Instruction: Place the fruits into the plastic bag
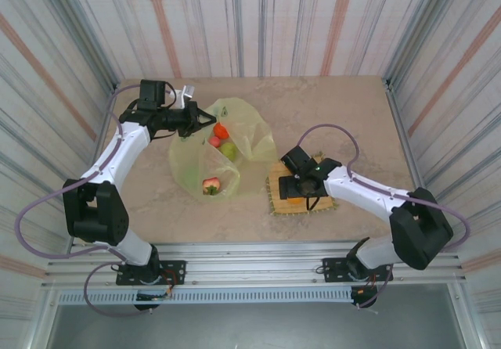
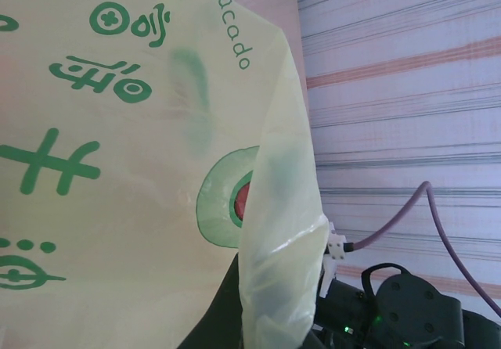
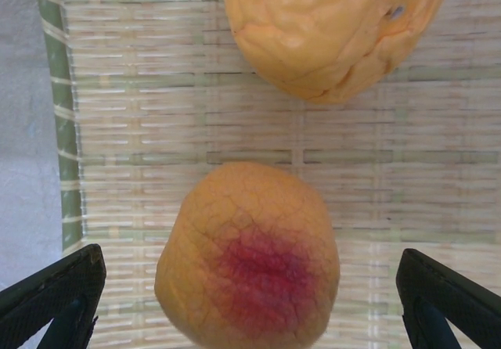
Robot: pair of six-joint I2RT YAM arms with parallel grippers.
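The right gripper (image 3: 249,286) has its fingers (image 3: 55,294) spread wide, straddling a blushed yellow fruit (image 3: 246,259) squarely between them, untouched, its slightly longer axis pointing ahead. A second, orange fruit (image 3: 329,28) lies just beyond on the mat (image 3: 156,130). Well apart, the left gripper (image 1: 202,120) is pinched shut on the plastic bag (image 1: 254,130), which holds four fruits (image 1: 228,151).

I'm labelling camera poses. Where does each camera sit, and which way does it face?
Top external: above and behind the bases, looking down on the table; both arms, left gripper, right gripper.
Left wrist: close against the plastic bag, striped wall beyond; dark arm housing.
Right wrist: straight down on the straw mat and a blushed orange fruit; open fingers flank it.
Shared: top and left wrist, the bag; top and right wrist, the mat.
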